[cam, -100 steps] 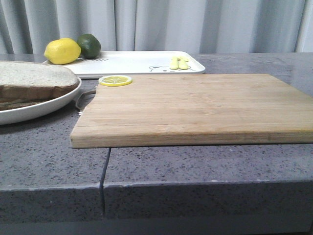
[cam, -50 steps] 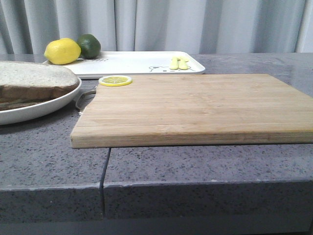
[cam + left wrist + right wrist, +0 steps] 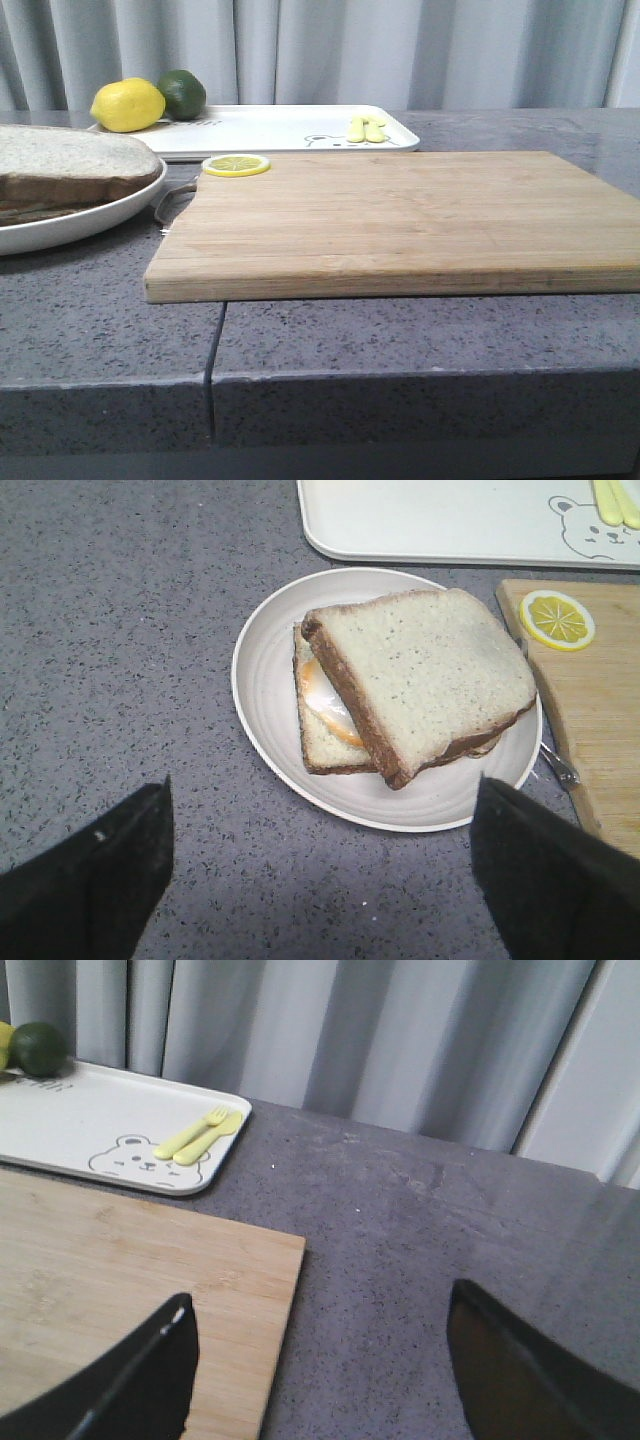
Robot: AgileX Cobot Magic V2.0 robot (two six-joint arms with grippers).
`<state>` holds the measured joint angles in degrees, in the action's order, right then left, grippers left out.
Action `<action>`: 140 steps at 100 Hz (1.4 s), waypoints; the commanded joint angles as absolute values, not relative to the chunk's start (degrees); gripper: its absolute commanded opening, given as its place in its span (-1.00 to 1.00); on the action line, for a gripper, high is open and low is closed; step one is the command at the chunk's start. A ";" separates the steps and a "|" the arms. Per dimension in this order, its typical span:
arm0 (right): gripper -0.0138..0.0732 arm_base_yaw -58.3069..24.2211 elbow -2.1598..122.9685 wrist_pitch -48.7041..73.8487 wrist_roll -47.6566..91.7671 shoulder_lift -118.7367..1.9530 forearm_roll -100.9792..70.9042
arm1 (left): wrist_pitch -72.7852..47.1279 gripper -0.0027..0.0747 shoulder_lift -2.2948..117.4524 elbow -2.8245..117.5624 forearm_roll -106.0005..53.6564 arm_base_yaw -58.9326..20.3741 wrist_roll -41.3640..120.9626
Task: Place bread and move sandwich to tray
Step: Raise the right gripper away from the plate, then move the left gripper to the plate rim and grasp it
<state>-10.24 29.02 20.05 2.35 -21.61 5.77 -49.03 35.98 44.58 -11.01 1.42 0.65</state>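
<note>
Left hand (image 3: 320, 870) wide open and empty above the sandwich (image 3: 415, 685) on its round plate (image 3: 270, 670) at frame centre, right hand (image 3: 320, 1360) wide open, empty, over grey surface (image 3: 420, 1220) beside cutting board (image 3: 120, 1280), tray (image 3: 280, 128) at upper left behind the board, lemon slice (image 3: 236, 164) on the board's far left corner.

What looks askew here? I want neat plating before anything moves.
The top bread sits twisted and shifted on the sandwich, leaving egg exposed at one side. The plate is otherwise clean, with nothing spilled.
</note>
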 commanded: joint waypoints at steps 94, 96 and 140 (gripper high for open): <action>0.51 -9.80 30.27 14.75 2.18 -21.88 6.78 | -45.70 0.53 36.41 46.57 -12.07 1.35 0.58; 0.51 -9.80 30.27 14.75 2.18 -21.88 6.78 | -45.70 0.53 36.41 46.57 -12.07 1.35 0.58; 0.51 -9.80 30.27 14.75 2.18 -21.88 6.78 | -45.19 0.53 36.41 46.57 -12.07 1.35 0.58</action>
<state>-10.24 29.02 19.00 2.26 -21.47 6.15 -49.03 35.98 44.58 -11.01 1.42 0.65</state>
